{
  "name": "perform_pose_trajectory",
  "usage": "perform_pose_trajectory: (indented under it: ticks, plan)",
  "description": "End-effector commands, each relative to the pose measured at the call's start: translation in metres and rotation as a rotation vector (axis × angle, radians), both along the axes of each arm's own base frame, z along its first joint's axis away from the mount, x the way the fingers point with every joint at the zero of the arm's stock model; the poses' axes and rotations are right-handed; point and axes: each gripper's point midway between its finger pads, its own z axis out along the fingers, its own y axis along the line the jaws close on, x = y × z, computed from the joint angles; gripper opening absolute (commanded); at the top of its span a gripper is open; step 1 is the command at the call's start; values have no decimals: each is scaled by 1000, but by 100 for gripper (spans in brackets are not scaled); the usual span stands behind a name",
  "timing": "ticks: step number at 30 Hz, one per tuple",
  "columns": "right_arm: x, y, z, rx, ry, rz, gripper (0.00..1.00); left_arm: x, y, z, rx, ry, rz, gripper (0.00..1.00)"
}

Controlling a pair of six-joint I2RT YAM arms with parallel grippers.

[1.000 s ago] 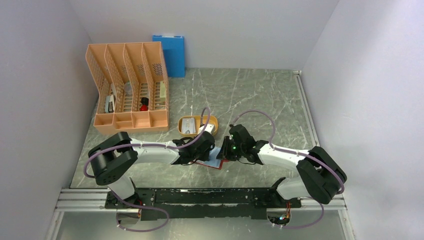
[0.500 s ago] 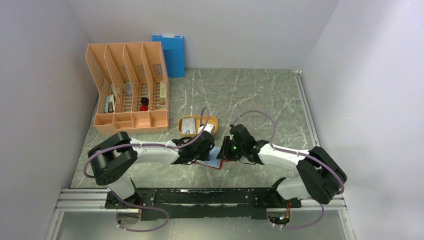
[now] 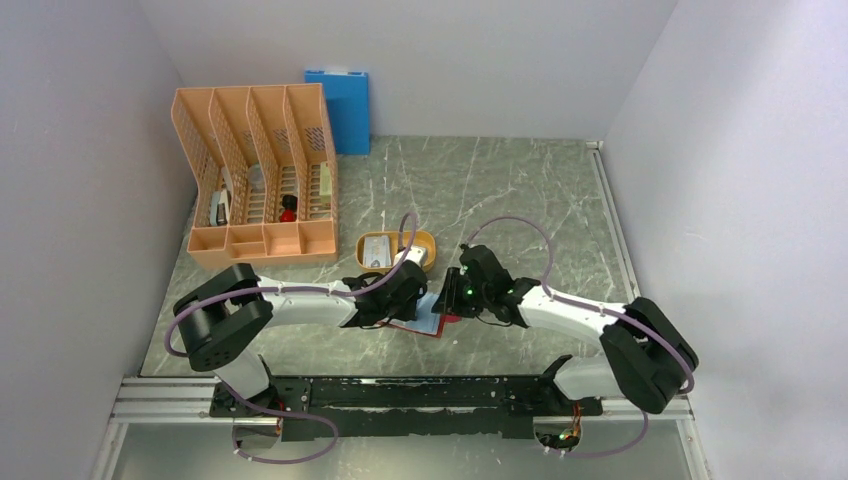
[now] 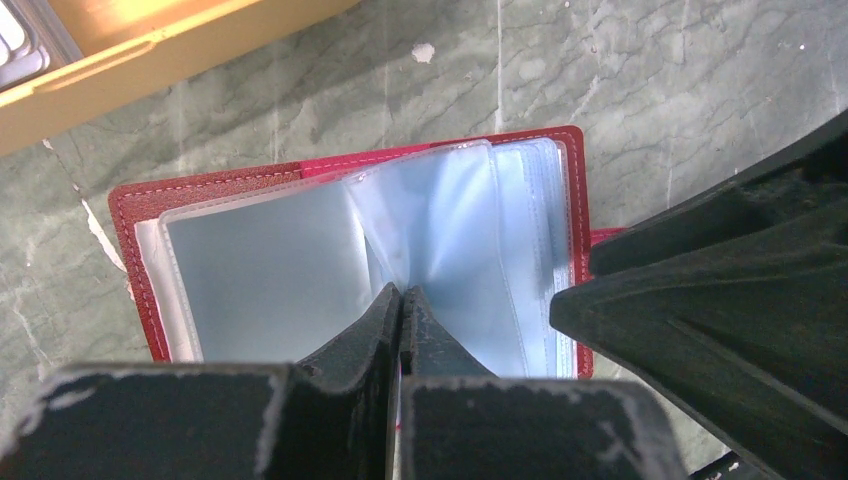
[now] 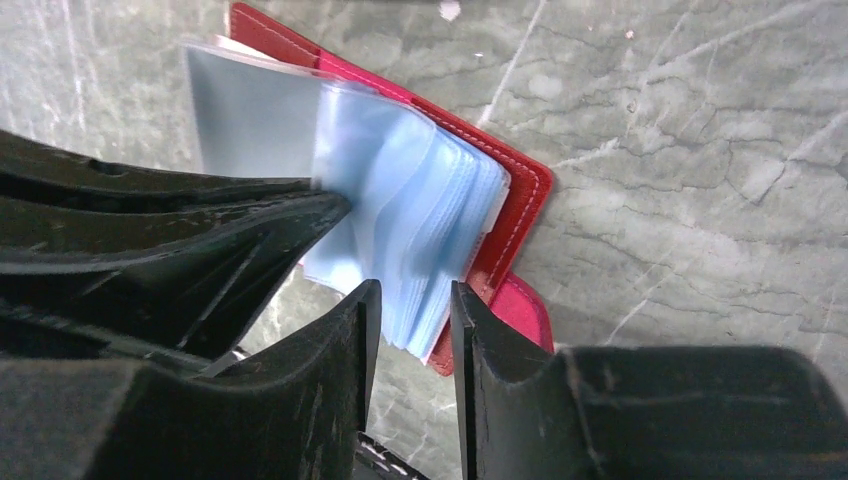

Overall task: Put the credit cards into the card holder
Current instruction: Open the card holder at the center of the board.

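Observation:
The card holder (image 4: 260, 260) lies open on the marble table, dark red outside with pale blue-grey pockets fanned up (image 5: 400, 190); from above it shows between both grippers (image 3: 428, 322). My left gripper (image 4: 401, 290) is shut, its tips pressed onto the pockets near the fold. My right gripper (image 5: 410, 290) is open at the holder's right edge, and the free ends of the pockets reach between its fingers without being pinched. Several pale credit cards lie stacked in the orange oval tray (image 3: 428, 243) just behind the holder.
A peach file organizer (image 3: 260, 180) stands at the back left, with a blue folder (image 3: 340, 108) leaning on the rear wall. The tray's yellow rim (image 4: 150, 55) is close above the holder. Walls enclose the table on three sides.
The right gripper's jaws have spread wider around the pocket edges and the right wrist has shifted slightly right. The left gripper stays shut in place.

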Motion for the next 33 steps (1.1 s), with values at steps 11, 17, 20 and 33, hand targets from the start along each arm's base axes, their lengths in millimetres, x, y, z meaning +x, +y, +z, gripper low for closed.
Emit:
perform_pose_trajectory:
  ticks: [11, 17, 20, 33]
  plan:
    - [9, 6, 2, 1, -27, 8, 37, -7, 8, -3, 11, 26, -12, 5]
    - [8, 13, 0, 23, -14, 26, 38, -9, 7, -1, -1, 27, -14, 5]
    - [7, 16, 0, 31, -7, 33, 39, -8, 6, 1, -7, 27, -18, 5]
    - [11, 34, 3, 46, -13, 74, 42, -9, 4, 28, -63, 4, -22, 16]
